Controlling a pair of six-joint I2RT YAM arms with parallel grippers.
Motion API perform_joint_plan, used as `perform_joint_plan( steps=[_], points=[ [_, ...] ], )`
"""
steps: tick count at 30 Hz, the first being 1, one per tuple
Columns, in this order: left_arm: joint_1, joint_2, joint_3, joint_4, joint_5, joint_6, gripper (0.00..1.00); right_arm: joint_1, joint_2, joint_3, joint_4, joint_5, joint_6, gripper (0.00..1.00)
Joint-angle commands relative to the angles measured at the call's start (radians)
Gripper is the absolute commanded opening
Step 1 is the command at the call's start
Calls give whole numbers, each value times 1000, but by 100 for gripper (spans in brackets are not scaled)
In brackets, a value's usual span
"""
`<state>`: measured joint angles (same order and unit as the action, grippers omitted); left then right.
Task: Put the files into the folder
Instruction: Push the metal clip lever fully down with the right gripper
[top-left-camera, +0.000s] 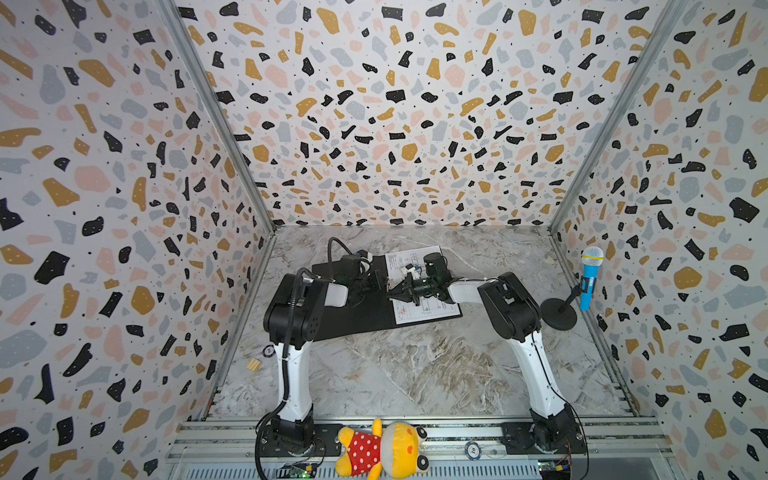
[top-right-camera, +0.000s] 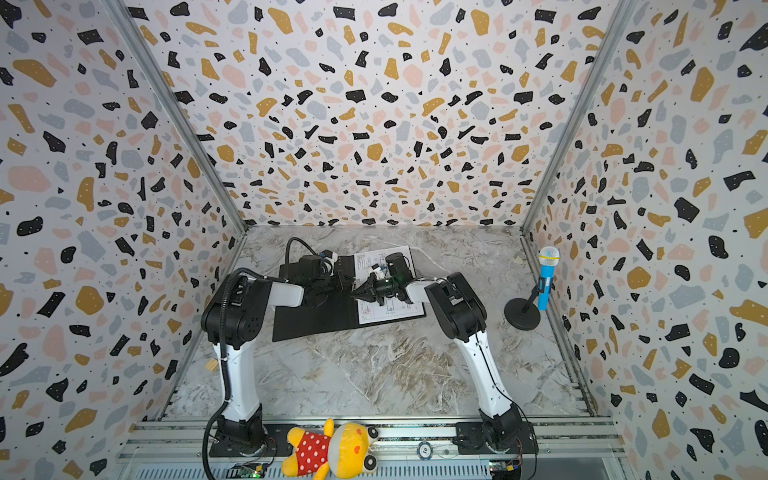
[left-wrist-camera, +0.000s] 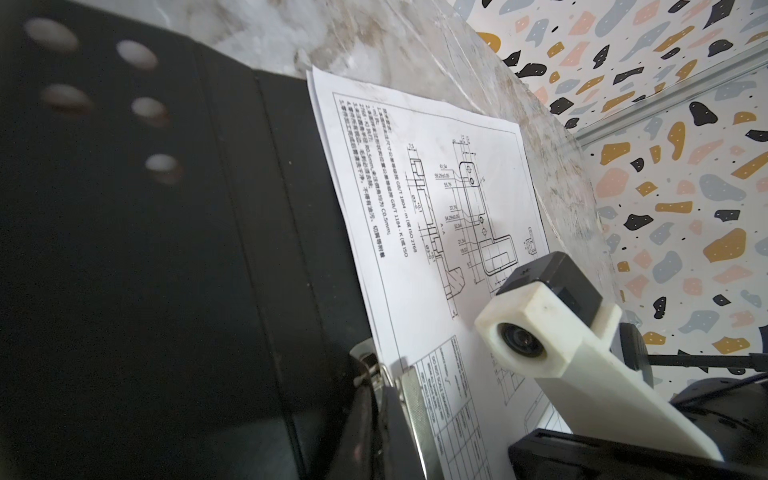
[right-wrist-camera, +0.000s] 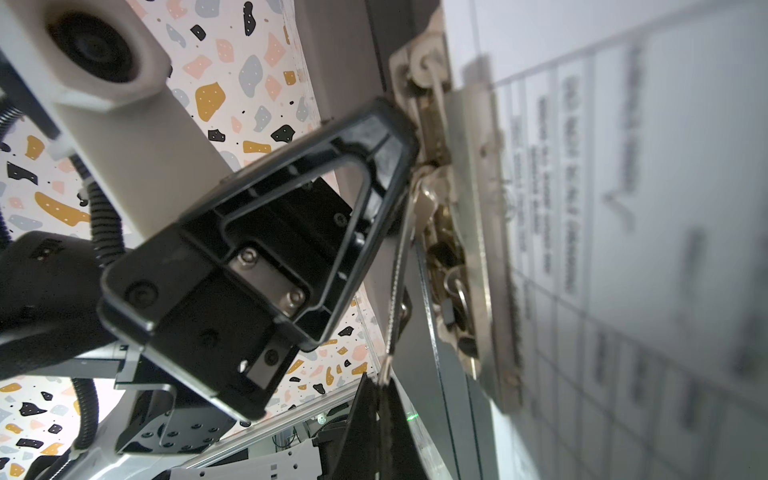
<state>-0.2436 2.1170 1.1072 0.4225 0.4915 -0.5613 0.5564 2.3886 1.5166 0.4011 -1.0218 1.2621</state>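
Fingers (right-wrist-camera: 386, 174) of my left gripper (right-wrist-camera: 406, 124), clenched empty, press the metal spine clip (right-wrist-camera: 469, 187); my right gripper (right-wrist-camera: 377, 384) seems pinched on its thin lever (right-wrist-camera: 399, 282). White drawing sheets (left-wrist-camera: 436, 208) lie edge-to-clip inside the open black-lined folder (top-left-camera: 357, 320). Clamping looks to be the step in hand; next, release and withdraw over bare marble table (top-left-camera: 415, 374).

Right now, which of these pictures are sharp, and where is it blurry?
Left wrist view: the drawing sheet is crisp, the black folder dark and soft. Right wrist view: the sheet's print is out of focus, the metal clip sharper. Both top views: evenly lit, print too small to read.
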Motion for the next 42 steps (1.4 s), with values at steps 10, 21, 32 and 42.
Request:
perform_joint_plan(
  steps=[10,21,32,42],
  points=[
    [-5,80,-23,-197,-87,35,6,-18,-26,-18,-200,29,-140,0],
    [-5,84,-20,-197,-85,35,6,-18,-14,-9,-271,55,-195,0],
    [-5,87,-16,-195,-79,35,6,-22,7,5,-372,116,-276,0],
    [-5,91,-18,-186,-71,29,6,-22,29,5,-414,162,-313,0]
  ],
)
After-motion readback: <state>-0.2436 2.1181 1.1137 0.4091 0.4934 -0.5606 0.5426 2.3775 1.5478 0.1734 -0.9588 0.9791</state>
